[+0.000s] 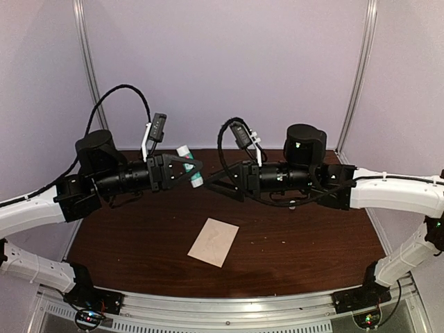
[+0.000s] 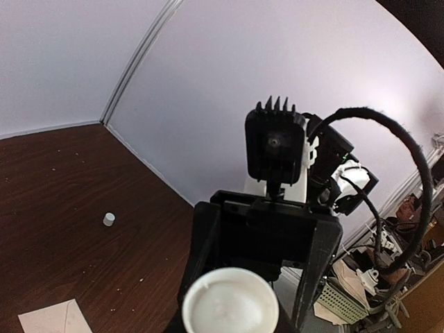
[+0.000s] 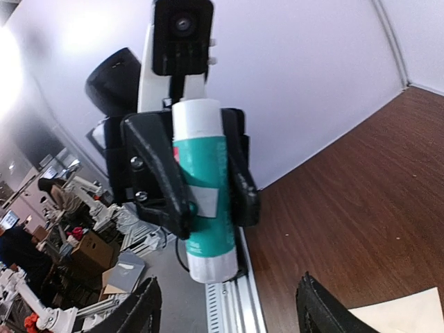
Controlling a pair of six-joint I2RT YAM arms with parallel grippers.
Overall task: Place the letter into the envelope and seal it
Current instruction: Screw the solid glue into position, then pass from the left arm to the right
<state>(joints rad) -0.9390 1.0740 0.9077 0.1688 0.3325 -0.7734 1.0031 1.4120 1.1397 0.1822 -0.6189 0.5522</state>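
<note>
Setting: a dark brown wooden counter (image 1: 312,243) below two raised arms that face each other in mid-air.
Envelope: the small pale beige-pink paper envelope (image 1: 214,241) lies flat close to the middle of the counter's near edge. Its long axis runs from the near edge toward the far edge, slightly slanted. Whether the flap is down cannot be told.
Left arm's fingers (image 3: 156,166): narrow, clamped on a teal-and-white plastic glue stick (image 3: 205,201) held crosswise.
Right arm's fingers (image 3: 142,309): spread wide, holding nothing, tips just beside the stick.
Key relation: the envelope sits below both pairs of fingers and toward the near edge, well apart from them. Neither arm is clearly nearer.
Likely next move: the right arm's fingers close on the glue stick in mid-air.
Loose item: a small white cap (image 2: 109,219) rests on the counter, well apart from the envelope.
</note>
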